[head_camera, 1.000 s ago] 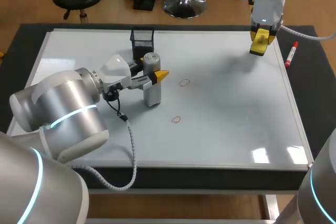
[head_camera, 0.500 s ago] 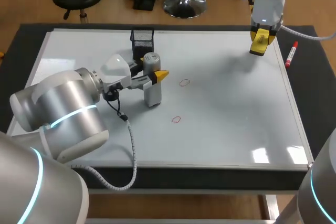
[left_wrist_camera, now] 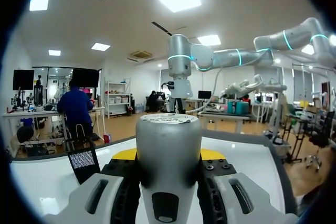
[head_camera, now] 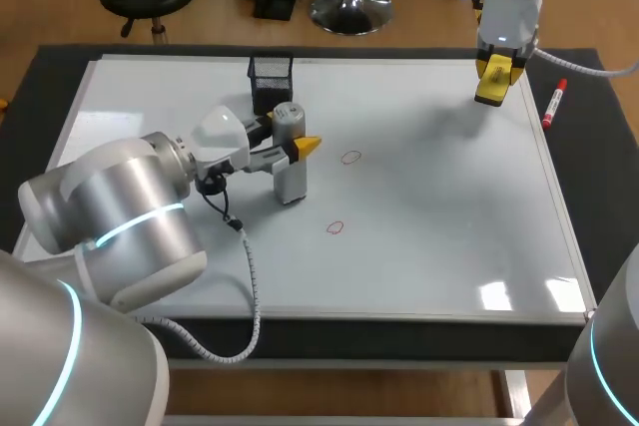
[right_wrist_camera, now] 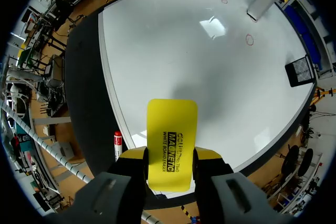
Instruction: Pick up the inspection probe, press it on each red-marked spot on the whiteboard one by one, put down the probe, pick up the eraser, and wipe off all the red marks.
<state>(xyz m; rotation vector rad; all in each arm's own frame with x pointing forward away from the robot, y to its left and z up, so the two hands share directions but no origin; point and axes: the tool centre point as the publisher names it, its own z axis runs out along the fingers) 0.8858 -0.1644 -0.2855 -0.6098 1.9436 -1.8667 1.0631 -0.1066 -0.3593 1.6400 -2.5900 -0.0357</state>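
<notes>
**Item: left claw** (head_camera: 293, 147). Its fingers are closed from two sides on the inspection probe (head_camera: 291, 179), gripping the grey upper barrel and opened no wider than that barrel. The probe stands upright with its white lower body down toward the whiteboard (head_camera: 429, 207). We cannot tell whether its foot touches the board.

**Item: red marks, two small rings.** The far mark (head_camera: 349, 158) lies just beyond this claw's yellow tip. The near mark (head_camera: 334, 227) lies to the same side, closer to our base. Neither is under the probe. We judge that the pressing is unfinished and no wiping has been done.

**Item: right claw** (head_camera: 496, 75). Its fingers are closed on the yellow eraser (right_wrist_camera: 171, 140), which juts out ahead of them. It is held above the board's far right corner, well apart from both marks. A red marker pen (head_camera: 554, 104) lies on the black mat beside this claw, off the board.

**Item: black mesh pen cup** (head_camera: 271, 77). It stands just behind the left claw.

**Hazards, as we judge them:**
- Dragging the probe's foot across a ring would smear the ink.
- A press off the upright could tip the barrel in the fingers or land beside the ring.
- A swing backward could knock the pen cup.
- Bringing the eraser in early could cross the left claw's path or wipe an unprobed mark.
</notes>
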